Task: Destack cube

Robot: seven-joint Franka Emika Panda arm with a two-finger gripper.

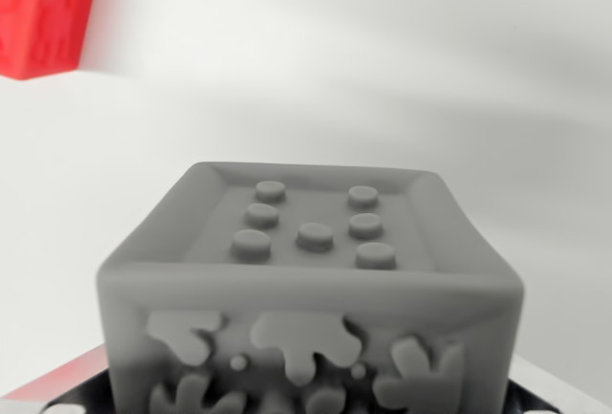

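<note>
Wrist view: grey cube [311, 290] fills the lower centre of your frame, red cube [43, 14] far off at upper left.

You see the grey cube from just above its near edge; its top face is recessed and carries seven round studs, and its front face shows raised splat-shaped relief. It is upright. Under its lower corners you can make out slivers of a red and dark object [67, 383], too cut off to identify. The red cube is well apart from the grey cube, up and to the wrist view's left, blurred, partly cropped by the frame edge, resting on the pale surface [402, 79]. The gripper is holding the grey cube.
</note>
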